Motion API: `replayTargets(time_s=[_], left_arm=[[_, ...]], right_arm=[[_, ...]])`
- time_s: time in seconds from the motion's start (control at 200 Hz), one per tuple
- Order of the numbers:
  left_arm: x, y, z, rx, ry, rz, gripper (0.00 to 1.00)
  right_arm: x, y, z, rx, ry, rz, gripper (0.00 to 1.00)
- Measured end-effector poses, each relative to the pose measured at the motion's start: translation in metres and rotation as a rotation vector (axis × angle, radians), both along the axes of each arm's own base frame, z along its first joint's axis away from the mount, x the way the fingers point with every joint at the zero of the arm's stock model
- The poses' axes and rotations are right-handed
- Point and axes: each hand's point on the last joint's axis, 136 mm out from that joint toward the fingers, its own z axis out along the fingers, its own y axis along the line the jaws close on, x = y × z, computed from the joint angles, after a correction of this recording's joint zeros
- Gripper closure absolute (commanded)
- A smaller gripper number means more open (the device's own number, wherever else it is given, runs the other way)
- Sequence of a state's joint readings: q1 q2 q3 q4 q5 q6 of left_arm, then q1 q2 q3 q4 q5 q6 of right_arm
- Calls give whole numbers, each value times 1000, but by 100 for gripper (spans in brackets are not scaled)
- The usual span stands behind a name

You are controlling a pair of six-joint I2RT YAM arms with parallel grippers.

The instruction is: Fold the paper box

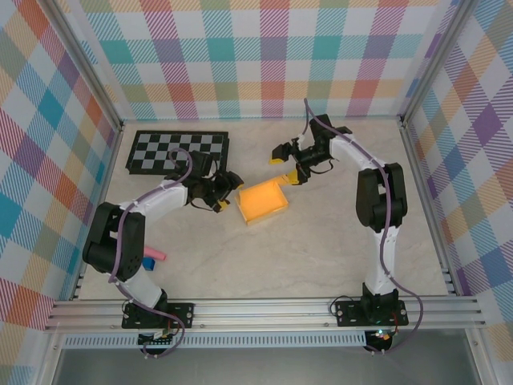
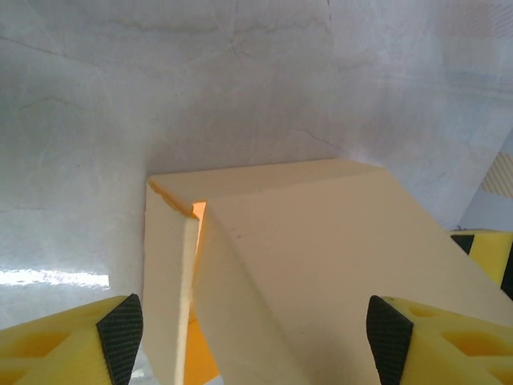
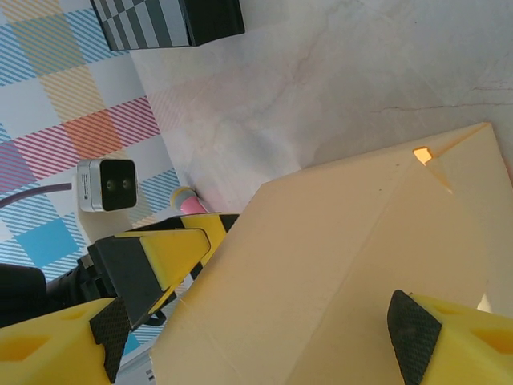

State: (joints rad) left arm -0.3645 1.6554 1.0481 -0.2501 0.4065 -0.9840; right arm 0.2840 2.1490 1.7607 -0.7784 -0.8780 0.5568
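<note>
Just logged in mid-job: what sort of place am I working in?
Probably a lab test cell, not a home: plaid panel walls on an aluminium frame, and a black-and-white checkerboard lying on the marble-look tabletop.

The left arm point(image 1: 152, 200) bends low and reaches toward the paper box point(image 1: 263, 200), with the left claw point(image 1: 231, 194) spread wide at the box's left edge. The right arm point(image 1: 377, 192) stands tall with its elbow bent, and the right claw point(image 1: 287, 164) hangs at the box's far right corner, jaws wide apart.

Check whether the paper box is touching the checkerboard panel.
Apart. The top external view shows a stretch of bare table between the paper box and the checkerboard panel.
</note>
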Motion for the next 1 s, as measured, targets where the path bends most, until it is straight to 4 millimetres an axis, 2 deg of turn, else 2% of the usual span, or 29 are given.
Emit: replayTargets(time_s=[0.21,0.325,0.45,0.655,0.79,0.89,1.0], left_arm=[[7,-2,-5,-7,0,19,40],[11,-4,-2,-16,-20,21,44],[13,-7,0,-19,-36,17,48],[13,-6,0,-3,-48,11,53],[13,-5,-1,17,-68,-8,57],[13,-3,-6,39,-90,-28,57],[9,1,-16,74,-105,-53,57]], right_arm=[[-13,5,-19,-10,68,-4,14],[-22,7,-31,-21,117,-10,15],[-25,10,-32,-23,137,-17,25],[-25,11,-30,-23,143,-24,29],[-24,10,-31,-28,143,-26,41],[-26,9,-34,-38,136,-26,48],[-33,3,-43,-69,128,-23,50]])
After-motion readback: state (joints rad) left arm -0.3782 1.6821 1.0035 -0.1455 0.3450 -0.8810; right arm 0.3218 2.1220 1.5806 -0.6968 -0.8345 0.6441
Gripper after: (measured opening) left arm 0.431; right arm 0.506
